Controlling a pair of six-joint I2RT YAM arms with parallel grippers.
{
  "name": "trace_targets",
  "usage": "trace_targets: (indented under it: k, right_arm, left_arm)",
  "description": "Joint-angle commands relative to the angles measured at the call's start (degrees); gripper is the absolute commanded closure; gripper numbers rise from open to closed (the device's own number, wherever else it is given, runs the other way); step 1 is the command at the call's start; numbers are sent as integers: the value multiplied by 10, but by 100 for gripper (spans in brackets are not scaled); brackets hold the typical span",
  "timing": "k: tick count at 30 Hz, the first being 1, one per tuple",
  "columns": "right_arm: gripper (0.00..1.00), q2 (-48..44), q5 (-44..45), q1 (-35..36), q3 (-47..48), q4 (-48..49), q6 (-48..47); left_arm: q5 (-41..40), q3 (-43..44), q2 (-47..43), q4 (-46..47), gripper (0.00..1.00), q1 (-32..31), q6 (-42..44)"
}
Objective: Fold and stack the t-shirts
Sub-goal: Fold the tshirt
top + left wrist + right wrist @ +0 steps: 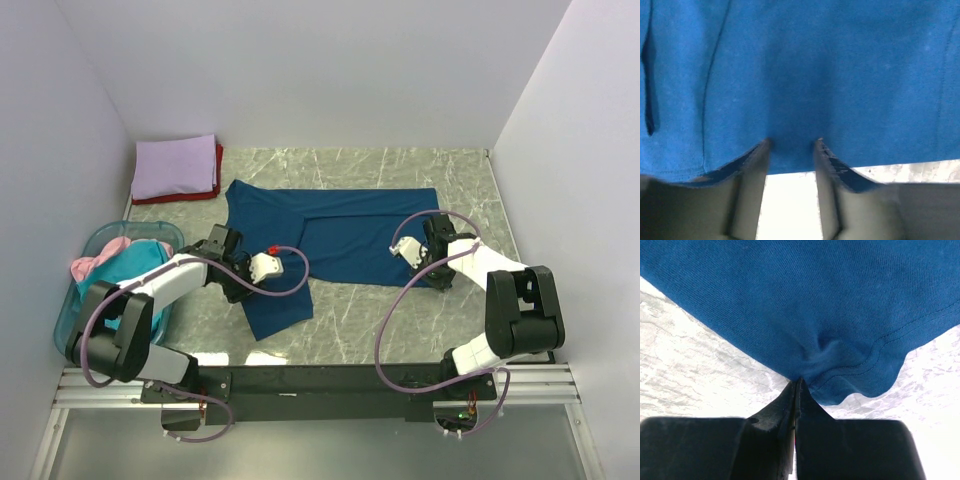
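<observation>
A dark blue t-shirt (pixel 335 235) lies spread on the marble table, one part hanging toward the front left. My left gripper (pixel 232 272) is at its left edge. In the left wrist view my left gripper (pixel 792 142) is open, its fingertips (pixel 765 146) resting on the blue cloth (pixel 840 75) at its hem. My right gripper (pixel 432 268) is at the shirt's front right corner. In the right wrist view it (pixel 798 382) is shut on a bunched bit of the hem (pixel 840 365). A folded lavender shirt (pixel 175 165) lies on a red one (pixel 218 172) at the back left.
A translucent blue basket (pixel 75 315) stands at the left edge, holding a pink shirt (pixel 100 260) and a teal shirt (pixel 135 262). White walls close in the table (pixel 400 170) on the left, back and right. The arm bases sit on the black rail (pixel 330 380) at the front.
</observation>
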Motion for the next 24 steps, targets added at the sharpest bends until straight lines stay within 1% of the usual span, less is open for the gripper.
trace_targets:
  k: [1, 3, 4, 5, 6, 8, 16, 24]
  right_arm:
    - [100, 6, 9, -4, -3, 14, -8]
    - [100, 4, 9, -5, -2, 10, -9]
    - [100, 2, 9, -4, -3, 9, -9]
    - [100, 1, 9, -4, -2, 7, -10]
    - [100, -4, 9, -4, -3, 2, -10]
    - [100, -12, 8, -5, -1, -5, -12]
    - [100, -71, -11, -5, -3, -45, -15]
    - [100, -173, -14, -15, -33, -99, -41]
  left_arm:
    - [-45, -18, 11, -6, 59, -11, 43]
    - [-48, -20, 14, -26, 70, -15, 48]
    - [-46, -16, 11, -37, 84, -15, 48]
    - [-45, -14, 9, -49, 88, -15, 47]
    - [-44, -14, 3, -59, 94, -15, 46]
    - [-39, -13, -21, -79, 99, -15, 44]
    - [-10, 10, -106, -177, 99, -15, 40]
    - [20, 37, -170, -274, 99, -14, 35]
